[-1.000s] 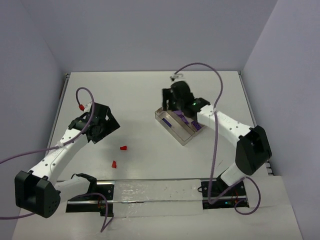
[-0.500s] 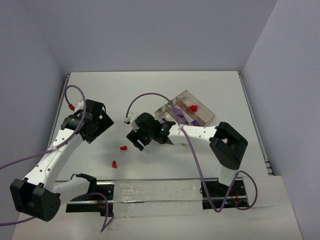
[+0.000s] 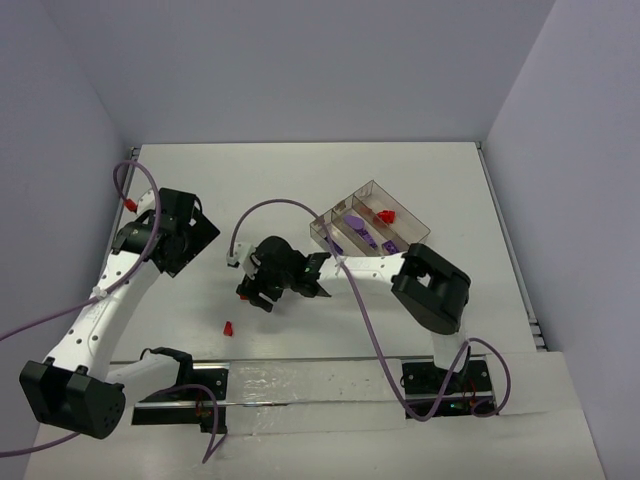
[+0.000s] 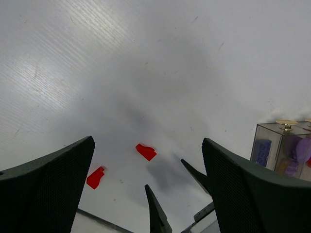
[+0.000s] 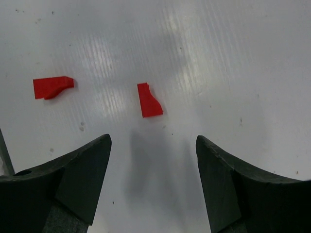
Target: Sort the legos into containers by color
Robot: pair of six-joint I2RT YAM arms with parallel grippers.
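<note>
While the right gripper [image 5: 151, 141] hangs low over the white table [image 5: 243, 48] with its two black fingers [image 5: 77, 179] spread wide and nothing between them, a small bright red plastic lego wedge [image 5: 149, 100] lies flat on the surface just ahead of the gap. It is roughly centred on that gap and touches neither finger. A second red plastic lego [image 5: 52, 87] of much the same shape lies off to the left in the wrist view, apart from the first and outside the line of the fingers. From overhead, the gripper's black body covers the spot where the wedge lies, so only one loose red piece shows there, on bare table nearer the arm bases. A purple cable [image 3: 270, 205] arcs from this wrist back over the forearm.

The left gripper [image 4: 148, 141] is held off the table well to the left, its fingers also wide apart and empty. Its camera looks across at both loose red pieces and at the pointed tips of the other gripper just beyond them.

Farther right, a clear rectangular plastic tray [image 3: 418, 232] sits at an angle on the table, well apart from the two loose pieces. Thin walls divide it into long lanes. Several purple plastic legos [image 3: 357, 224] lie in the lanes nearer the arms, and one red tray lego [image 3: 385, 215] lies in the lane on the far side. The right forearm crosses above the tray's near end and hides that part.
</note>
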